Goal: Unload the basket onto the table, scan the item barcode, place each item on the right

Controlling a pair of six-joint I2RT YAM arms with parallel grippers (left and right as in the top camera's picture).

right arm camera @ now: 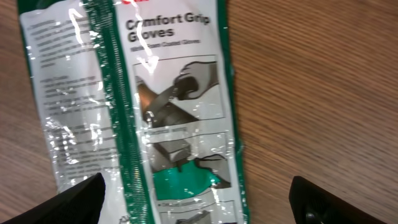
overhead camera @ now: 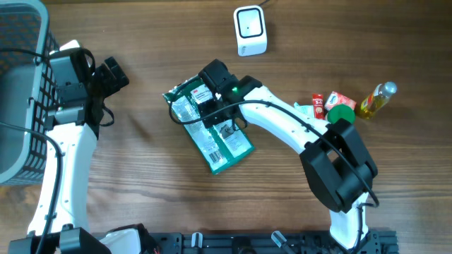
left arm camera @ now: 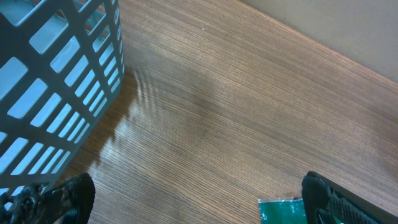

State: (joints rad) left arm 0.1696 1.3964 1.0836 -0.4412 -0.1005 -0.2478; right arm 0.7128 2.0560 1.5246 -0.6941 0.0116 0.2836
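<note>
The item is a green and white packet of gloves (overhead camera: 212,134), lying flat in the middle of the table. The right wrist view shows its printed face (right arm camera: 174,112), marked "Comfort Grip Gloves". My right gripper (overhead camera: 210,90) hovers over the packet's far end, open (right arm camera: 199,205); its fingertips (right arm camera: 81,199) stand wide on either side and nothing is held. The white scanner (overhead camera: 250,31) stands at the back of the table, apart from the packet. My left gripper (overhead camera: 111,74) is open (left arm camera: 199,205) over bare wood, with one packet corner (left arm camera: 280,211) near its right fingertip.
A grey mesh basket (overhead camera: 21,92) stands at the left edge, close to the left arm (left arm camera: 56,81). At the right lie small red and white boxes (overhead camera: 332,102), a green lid (overhead camera: 340,113) and a yellow bottle (overhead camera: 376,99).
</note>
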